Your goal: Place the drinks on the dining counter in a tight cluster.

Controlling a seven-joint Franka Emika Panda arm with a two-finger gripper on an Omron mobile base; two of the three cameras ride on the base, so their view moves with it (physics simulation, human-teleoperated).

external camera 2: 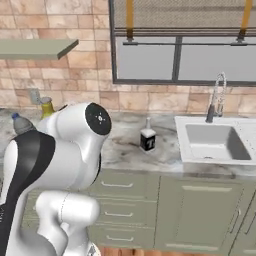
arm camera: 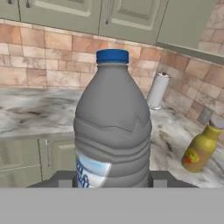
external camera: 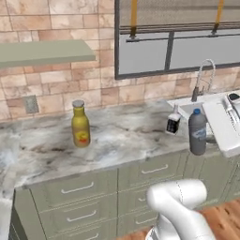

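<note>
Water bottle: seen close before the hand camera, upright, blue cap on top; in the left base view it is held up at the front edge of the tabletop, by the sink, partly behind the white arm.
Handling, judged: thin ribbed plastic, light, likely to dent under a hard squeeze; smooth and rather slippery; tall, so it may tip if taken high.
Where to hold, judged: the lower body at the label band, where the wall is widest and ribbed.
Fingers: partly spread; dark tips are seen either side of the bottle's base, and the bottle appears pinched between them, though contact itself is hidden at the picture's edge.
Amber bottle: upright on the tabletop, well apart to the left, untouched.
White container: beside the sink rim, near the water bottle, not touching it.
Dining counter: not yet reached; the amber bottle is on the wall tabletop, the water bottle in the gripper.
</note>
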